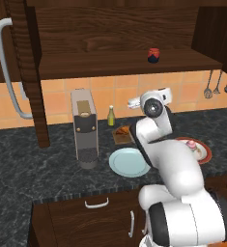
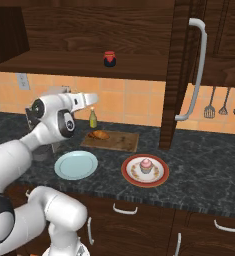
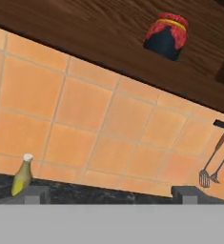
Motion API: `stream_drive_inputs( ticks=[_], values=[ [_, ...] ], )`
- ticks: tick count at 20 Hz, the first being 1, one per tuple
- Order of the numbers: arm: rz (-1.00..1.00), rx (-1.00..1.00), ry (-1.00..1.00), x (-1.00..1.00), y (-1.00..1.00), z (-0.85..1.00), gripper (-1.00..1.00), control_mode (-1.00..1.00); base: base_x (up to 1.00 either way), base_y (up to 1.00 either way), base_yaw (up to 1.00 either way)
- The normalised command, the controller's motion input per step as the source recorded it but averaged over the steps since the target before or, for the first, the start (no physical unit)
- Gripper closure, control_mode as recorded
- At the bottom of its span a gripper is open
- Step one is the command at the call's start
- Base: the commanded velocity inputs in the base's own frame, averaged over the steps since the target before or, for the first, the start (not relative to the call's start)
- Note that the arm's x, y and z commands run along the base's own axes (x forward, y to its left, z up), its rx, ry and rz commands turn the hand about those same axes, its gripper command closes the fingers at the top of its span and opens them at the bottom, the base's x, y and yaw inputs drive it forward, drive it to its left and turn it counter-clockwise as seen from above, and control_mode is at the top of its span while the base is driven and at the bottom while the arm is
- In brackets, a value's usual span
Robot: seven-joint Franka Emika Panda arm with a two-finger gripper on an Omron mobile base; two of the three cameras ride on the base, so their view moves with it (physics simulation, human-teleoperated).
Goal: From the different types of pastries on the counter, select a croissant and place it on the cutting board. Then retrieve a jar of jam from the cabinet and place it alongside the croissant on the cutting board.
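Note:
The golden-brown croissant (image 2: 98, 134) lies on the left part of the wooden cutting board (image 2: 120, 142), which rests on the dark counter (image 2: 199, 175) near the tiled wall. The dark jar of jam (image 2: 109, 59) with a red lid stands on the shelf of the open cabinet (image 2: 79, 65); from the hand it appears at the upper right (image 3: 166, 35). My gripper (image 2: 91, 97) hovers above the board and below the shelf, pointing at the wall. Its fingertips (image 3: 32, 194) stand wide apart, open, with nothing between them. A pale pastry (image 2: 146, 165) sits on a red plate (image 2: 159, 177).
A light-blue plate (image 2: 76, 165) lies in front of the board. A yellow-green bottle (image 2: 93, 118) stands by the wall, and a grey coffee machine (image 1: 84, 128) stands to its left. The cabinet doors hang open with long grey handles (image 2: 196, 70). Utensils (image 2: 224, 105) hang at the right.

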Motion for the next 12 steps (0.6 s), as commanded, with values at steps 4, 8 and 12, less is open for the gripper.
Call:
stream_drive_inputs(
  ticks=[4,8,12],
  values=[
    [-0.07,0.00,-0.10,-0.41,-0.02,0.86,-1.00,-1.00,0.00,0.00,0.00],
    [-0.06,0.00,-0.05,-0.10,-0.01,0.80,-1.00,-1.00,0.00,0.00,0.00],
    [-0.05,0.00,0.00,0.00,-0.02,0.78,-1.00,-1.00,0.00,0.00,0.00]
  ],
)
